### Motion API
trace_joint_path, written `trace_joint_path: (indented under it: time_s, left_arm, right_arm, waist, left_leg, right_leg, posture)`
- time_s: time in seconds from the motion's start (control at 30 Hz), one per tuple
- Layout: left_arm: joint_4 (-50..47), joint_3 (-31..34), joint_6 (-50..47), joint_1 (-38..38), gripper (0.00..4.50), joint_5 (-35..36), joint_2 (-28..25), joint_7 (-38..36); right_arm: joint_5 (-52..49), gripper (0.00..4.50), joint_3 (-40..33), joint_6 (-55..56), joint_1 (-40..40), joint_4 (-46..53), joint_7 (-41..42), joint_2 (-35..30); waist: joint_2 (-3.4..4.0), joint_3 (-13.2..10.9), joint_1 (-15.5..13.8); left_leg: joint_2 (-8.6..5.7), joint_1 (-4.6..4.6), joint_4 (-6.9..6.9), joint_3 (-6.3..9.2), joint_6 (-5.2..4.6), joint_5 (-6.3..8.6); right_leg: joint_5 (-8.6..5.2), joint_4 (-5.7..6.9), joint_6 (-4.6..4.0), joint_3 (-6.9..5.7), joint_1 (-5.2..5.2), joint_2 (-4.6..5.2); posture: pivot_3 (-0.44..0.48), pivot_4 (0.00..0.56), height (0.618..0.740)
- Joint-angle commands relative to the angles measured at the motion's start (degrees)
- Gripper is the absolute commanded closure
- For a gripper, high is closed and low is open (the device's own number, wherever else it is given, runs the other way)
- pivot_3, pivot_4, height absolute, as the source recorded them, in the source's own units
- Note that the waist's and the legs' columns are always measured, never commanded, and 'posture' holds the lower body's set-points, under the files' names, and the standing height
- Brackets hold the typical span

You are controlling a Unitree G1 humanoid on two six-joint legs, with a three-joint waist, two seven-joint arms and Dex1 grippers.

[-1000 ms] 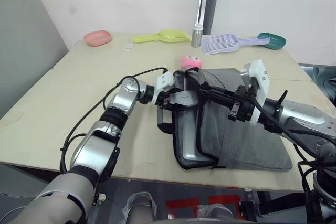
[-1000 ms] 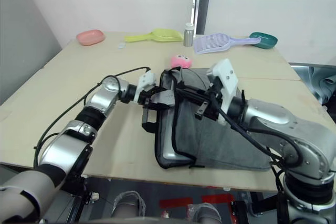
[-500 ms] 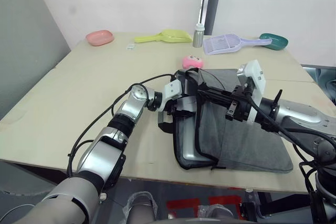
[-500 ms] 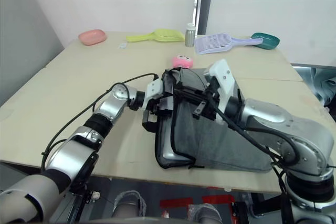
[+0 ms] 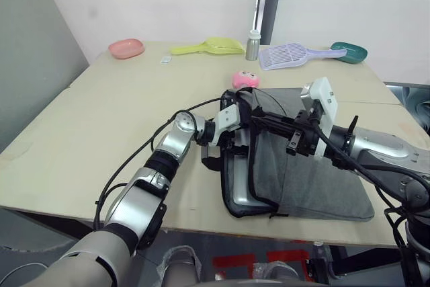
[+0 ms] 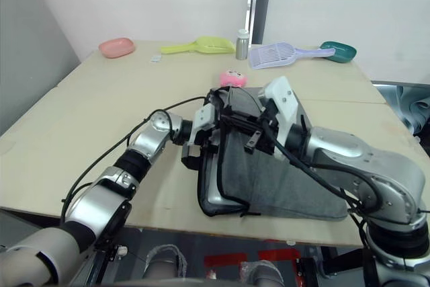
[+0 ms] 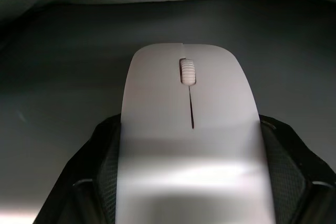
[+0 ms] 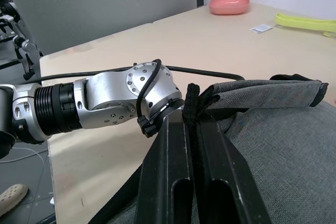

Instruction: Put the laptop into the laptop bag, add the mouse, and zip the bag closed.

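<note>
**Inspector A:** State of the right gripper?

**Inspector B:** Clamped narrow on the black-trimmed edge of the laptop bag, with the grey flap pinched between its fingers. It holds that edge raised, evidently to keep the mouth of the bag open. The bag's body lies flat below and behind this gripper.

**Inspector A:** And the left gripper?

**Inspector B:** It grips the mouse by its sides, the white shell lying between the two black fingers with the scroll wheel pointing ahead of them. Dark grey fabric lies above and ahead of the mouse, so this gripper appears to be inside the bag's opening, just under the edge the other gripper lifts.

**Inspector A:** The laptop?

**Inspector B:** Already in the bag; its silver edge shows along the open side, below the left gripper. The mouse is judged to be at the point of insertion, not yet released. The zip remains open.

**Inspector A:** Surface and surroundings?

**Inspector B:** A pale wooden worktop against a white wall. Beyond both grippers lie a fuzzy pink toy, a pink dish, a yellow scoop, a lilac slotted scoop, a teal scoop and a small bottle, all well apart from the work except the toy, which sits just beside the bag's far corner.
</note>
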State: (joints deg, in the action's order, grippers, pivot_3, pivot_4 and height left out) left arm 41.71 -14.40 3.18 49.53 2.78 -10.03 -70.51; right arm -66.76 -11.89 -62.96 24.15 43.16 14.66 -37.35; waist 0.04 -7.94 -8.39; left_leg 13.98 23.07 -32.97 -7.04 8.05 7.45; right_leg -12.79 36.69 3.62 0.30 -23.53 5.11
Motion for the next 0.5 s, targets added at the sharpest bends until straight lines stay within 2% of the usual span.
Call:
trace_joint_path:
  time_s: [0.03,0.27,0.5]
  left_arm:
    - [-3.24,2.06,-2.46,0.05,0.07,3.21,0.88,0.1]
    - [-7.23,2.3,-2.79,-1.42,0.07,3.81,-0.79,0.35]
    - [-18.47,4.73,-8.82,-6.5,0.07,8.99,-9.28,-4.6]
  right_arm:
    - [-1.99,4.5,-0.54,2.97,0.27,1.19,-0.01,-0.38]
    - [-2.75,4.5,-0.41,3.26,-0.03,1.19,-0.25,-0.91]
    - [-3.26,4.5,-0.32,4.03,-0.55,0.91,0.27,-1.95]
  waist:
    - [0.0,0.0,0.0]
    - [0.0,-0.01,0.05]
    - [0.03,-0.02,0.53]
  left_leg:
    - [0.0,0.0,0.0,0.0,0.0,0.0]
    - [0.0,0.04,0.04,0.0,-0.01,0.0]
    - [0.01,0.05,0.19,-0.01,0.01,0.01]
  right_leg:
    - [0.0,-0.01,0.0,0.0,0.0,0.0]
    - [0.0,-0.07,0.0,-0.02,-0.02,0.0]
    - [0.0,-0.23,0.01,-0.06,-0.03,-0.02]
  posture:
    - [0.0,0.15,0.74]
    - [0.0,0.15,0.74]
    - [0.0,0.15,0.74]
